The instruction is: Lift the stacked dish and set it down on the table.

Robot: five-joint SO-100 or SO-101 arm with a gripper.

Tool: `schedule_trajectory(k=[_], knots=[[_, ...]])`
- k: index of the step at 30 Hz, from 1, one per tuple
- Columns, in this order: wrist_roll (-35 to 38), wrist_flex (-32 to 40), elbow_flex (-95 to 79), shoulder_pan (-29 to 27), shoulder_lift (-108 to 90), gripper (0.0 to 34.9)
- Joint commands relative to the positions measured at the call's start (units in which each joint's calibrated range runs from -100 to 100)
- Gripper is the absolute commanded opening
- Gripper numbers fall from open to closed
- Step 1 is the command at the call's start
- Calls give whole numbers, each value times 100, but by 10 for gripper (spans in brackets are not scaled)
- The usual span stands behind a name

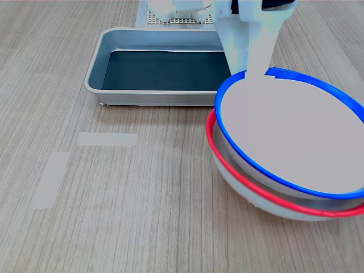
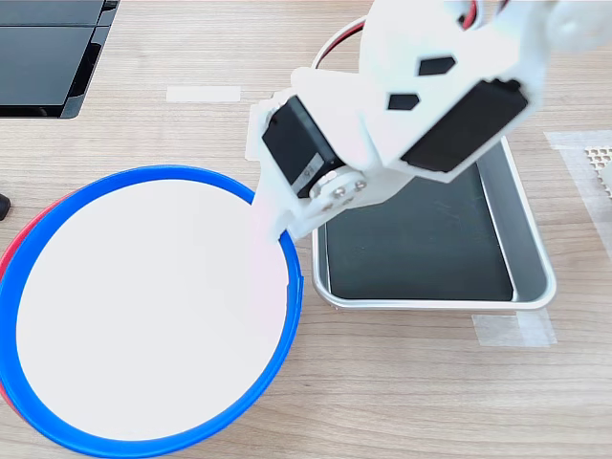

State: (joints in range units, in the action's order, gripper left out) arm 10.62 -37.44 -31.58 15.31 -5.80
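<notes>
Blue-rimmed dish (image 1: 296, 136): tilted atop red-rimmed dish (image 1: 250, 185); fingers (image 1: 257, 60) gripping its far rim; above worktop (image 1: 114, 216).

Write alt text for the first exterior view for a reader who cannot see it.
A white robot gripper reaches down onto the far rim of a blue-rimmed dish, which sits tilted on a red-rimmed dish on a wood-grain table. A grey metal tray with a dark bottom lies behind them.
</notes>
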Motion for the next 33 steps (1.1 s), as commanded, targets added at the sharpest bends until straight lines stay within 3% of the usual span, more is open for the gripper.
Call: schedule_trajectory(k=[1,22,26,27,28,30,33], knots=[[-20,-156,386,-96,-184,1],[-78,-685,759,-472,-960,0],[73,-1097,768,-491,-926,1],[112,-1130,723,-482,-926,9],[122,-1138,695,-482,-917,56],[122,-1147,668,-482,-874,102],[147,-1089,659,-435,-747,99]])
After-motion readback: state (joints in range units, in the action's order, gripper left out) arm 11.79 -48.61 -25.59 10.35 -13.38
